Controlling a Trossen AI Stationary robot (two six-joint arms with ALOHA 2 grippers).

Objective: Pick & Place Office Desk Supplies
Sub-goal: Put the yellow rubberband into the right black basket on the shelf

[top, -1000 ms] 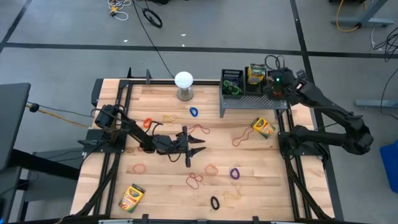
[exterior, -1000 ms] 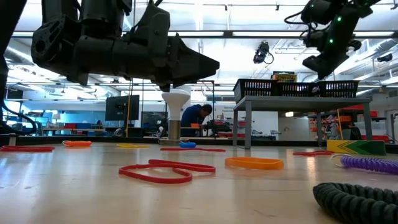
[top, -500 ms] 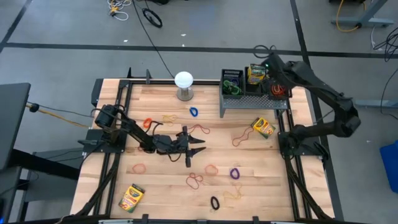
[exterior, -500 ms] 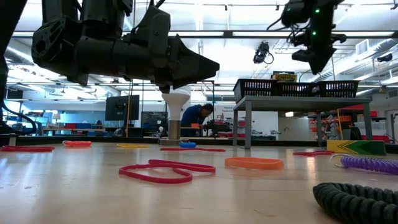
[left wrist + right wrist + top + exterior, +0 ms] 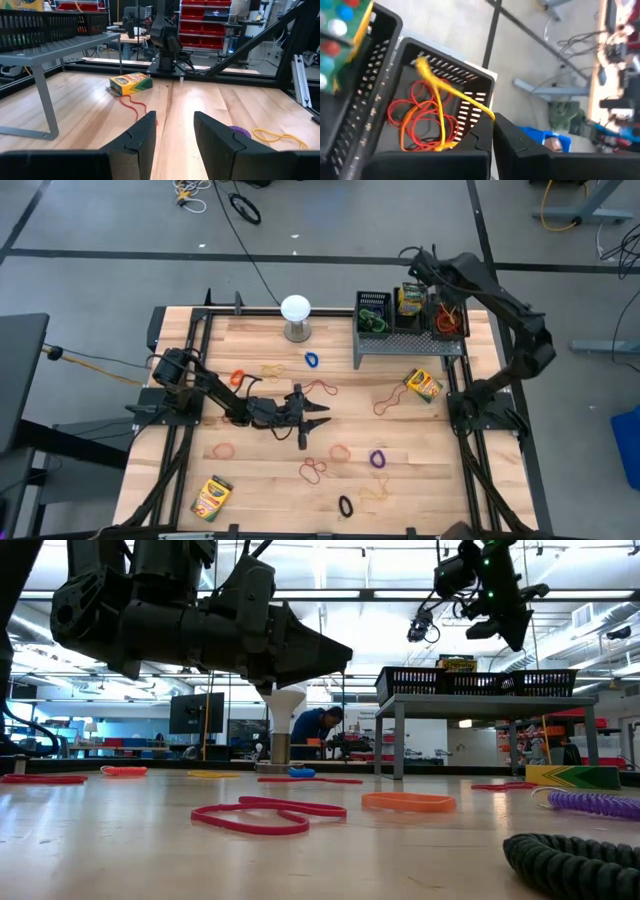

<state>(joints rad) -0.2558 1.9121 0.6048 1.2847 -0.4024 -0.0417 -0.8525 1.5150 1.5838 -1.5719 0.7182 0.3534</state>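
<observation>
Pale wooden planks make up the table, with thin rubber-band loops and flat cardboard crayon boxes scattered across it. At its far edge a grey perforated metal riser carries three black mesh bins. The right gripper hangs clenched on a yellow loop above and just beyond them; directly under it the end bin holds a springy tangle of red, orange and yellow loops, which suits a sort-by-kind drop. The middle bin beside it keeps a crayon box. The left gripper hovers low over mid-table, its fingers parted with nothing between them; another crayon box lies ahead of it, near the riser's leg, probably next.
</observation>
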